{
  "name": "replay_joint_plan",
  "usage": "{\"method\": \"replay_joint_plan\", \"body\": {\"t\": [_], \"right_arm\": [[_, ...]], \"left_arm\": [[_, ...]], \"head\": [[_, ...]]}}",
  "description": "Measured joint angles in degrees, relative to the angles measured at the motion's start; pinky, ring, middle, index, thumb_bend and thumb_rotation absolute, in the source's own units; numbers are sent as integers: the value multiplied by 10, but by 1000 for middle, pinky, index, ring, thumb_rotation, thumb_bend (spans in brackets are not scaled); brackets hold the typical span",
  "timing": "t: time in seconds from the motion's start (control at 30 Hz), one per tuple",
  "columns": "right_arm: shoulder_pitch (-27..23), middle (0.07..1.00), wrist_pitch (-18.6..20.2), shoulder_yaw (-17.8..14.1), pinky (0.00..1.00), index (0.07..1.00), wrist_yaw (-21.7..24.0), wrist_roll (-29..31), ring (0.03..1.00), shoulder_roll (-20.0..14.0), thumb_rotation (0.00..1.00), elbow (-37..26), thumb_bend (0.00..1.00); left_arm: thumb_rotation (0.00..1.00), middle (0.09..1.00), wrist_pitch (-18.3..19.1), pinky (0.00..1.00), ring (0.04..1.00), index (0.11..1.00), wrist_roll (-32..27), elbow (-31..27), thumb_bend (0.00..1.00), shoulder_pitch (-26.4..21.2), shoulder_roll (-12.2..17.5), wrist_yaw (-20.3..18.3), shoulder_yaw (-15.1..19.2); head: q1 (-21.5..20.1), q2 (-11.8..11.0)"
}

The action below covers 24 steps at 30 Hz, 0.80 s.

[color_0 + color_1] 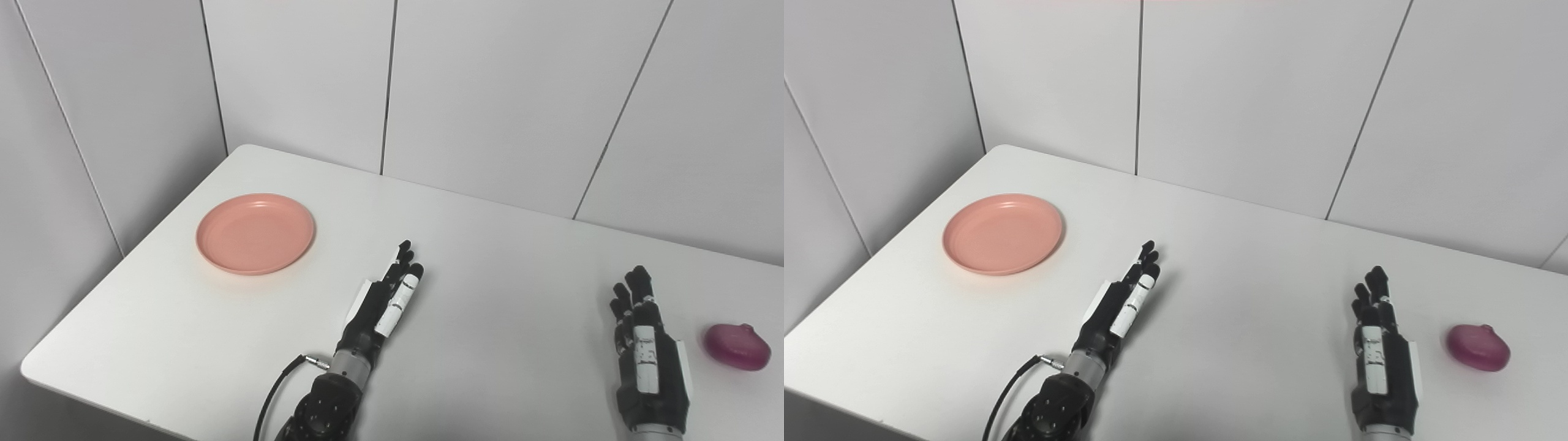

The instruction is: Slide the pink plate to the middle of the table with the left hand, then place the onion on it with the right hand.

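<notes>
Both hands flat, empty | left hand | right hand

A pink plate is lying on the left part of the white tabletop, near its left edge. The left robot hand is hovering low near the middle, fingers stretched out straight and holding nothing, apart from the plate. The right robot hand is resting on the right side, fingers extended and empty. A purple onion is sitting just beside it, further right, untouched. Grey wall panels are standing behind.
</notes>
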Motion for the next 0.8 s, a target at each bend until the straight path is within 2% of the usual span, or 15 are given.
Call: {"method": "replay_joint_plan", "body": {"t": [0.23,0.43,0.53,0.6,0.67,0.8], "right_arm": [[-4,981,-9,-1,1000,980,4,0,972,-4,818,5,704],[-5,967,-11,-2,988,969,5,0,960,-5,812,8,702],[-7,968,-16,-4,989,970,7,2,961,-6,803,11,702],[-8,990,-17,-4,997,993,11,6,981,-8,843,12,707],[-10,999,-17,-3,1000,1000,20,13,999,-13,904,14,680],[-11,1000,-17,-1,1000,1000,36,19,1000,-30,908,19,671]], "left_arm": [[1000,1000,-15,1000,1000,1000,-20,7,584,-1,-16,6,16],[1000,1000,-27,1000,1000,1000,-36,13,496,-4,-17,6,18],[1000,1000,-38,1000,1000,1000,-66,27,497,-16,-17,-10,19],[1000,1000,-47,1000,1000,996,-76,35,527,-22,-19,-15,19],[1000,1000,-47,1000,1000,981,-77,40,541,-26,-19,-16,19],[1000,996,-47,1000,1000,970,-63,44,548,-29,-21,-6,17]], "head": [[4,-4],[11,-9],[38,-19],[54,-25],[70,-33],[85,-40]]}}
